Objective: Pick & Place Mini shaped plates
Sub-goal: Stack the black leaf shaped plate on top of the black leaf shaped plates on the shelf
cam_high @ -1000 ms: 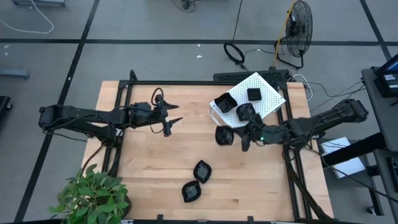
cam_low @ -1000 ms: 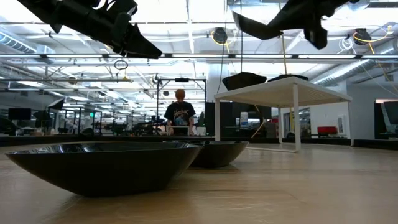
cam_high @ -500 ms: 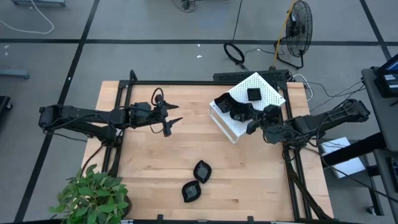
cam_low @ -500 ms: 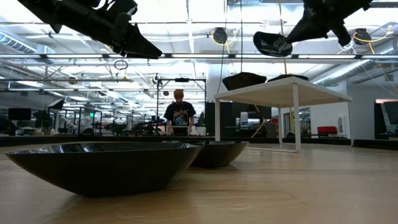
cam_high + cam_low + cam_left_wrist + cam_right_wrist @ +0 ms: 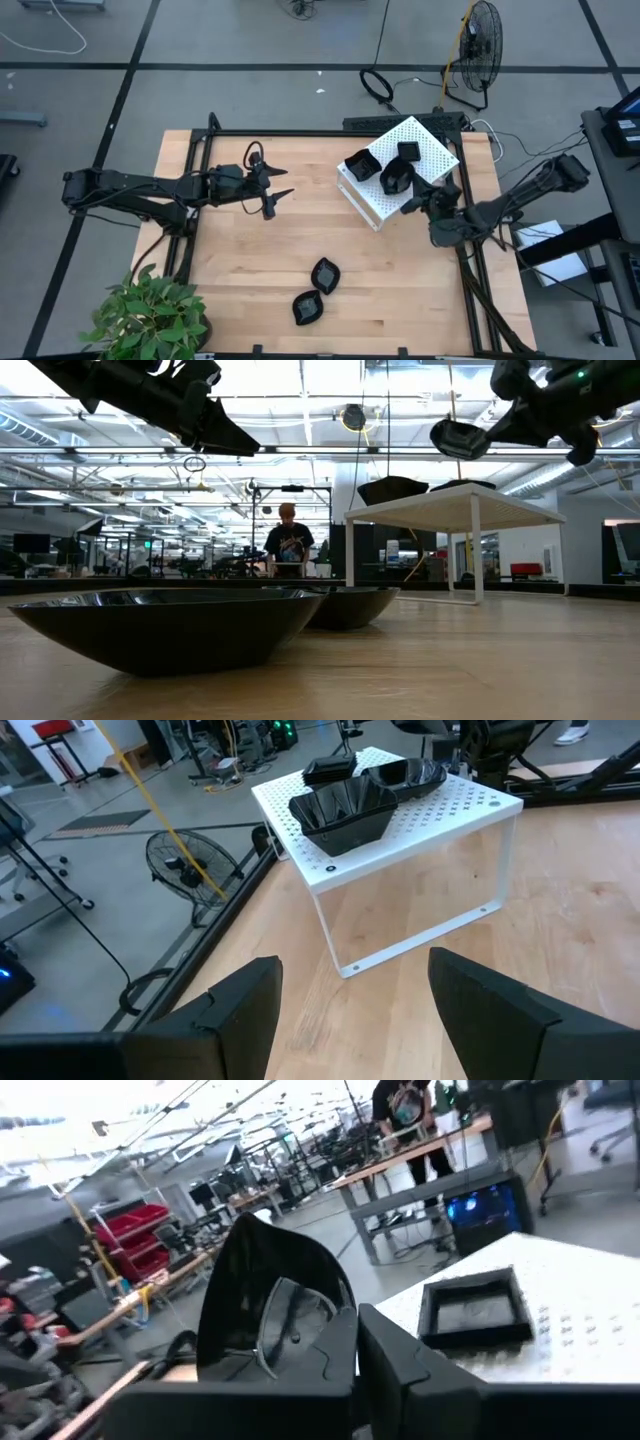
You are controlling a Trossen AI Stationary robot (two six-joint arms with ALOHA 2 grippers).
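Three black plates are already sitting on the white perforated box (image 5: 425, 150) at upper right of the high view: a larger dish (image 5: 361, 165) on its left part, another dish near its middle and a square plate (image 5: 408, 151) behind it. You're bringing in a fourth right now: your right gripper (image 5: 410, 192) is clamping a mini plate (image 5: 395, 179) by its rim, and that plate is hanging over the middle of the box top, not yet set down by my reading. Two leaf-shaped plates (image 5: 325, 274) and (image 5: 307, 307) are lying low in the frame on the wooden table (image 5: 240, 260), so I'd say you're past halfway on what's in sight, with those two left.

Your left gripper (image 5: 275, 192) is waiting at centre left of the high view, fingers spread wide and holding nothing.

Now the views are trading secrets. Level with the tabletop, the low view is showing the carried plate (image 5: 458, 438) raised clear above the box top (image 5: 455, 510), a gap the overhead shot can't give you. Your right wrist view is showing the black plate (image 5: 268, 1306) standing on edge in the fingers, with the square plate (image 5: 474, 1312) beyond.
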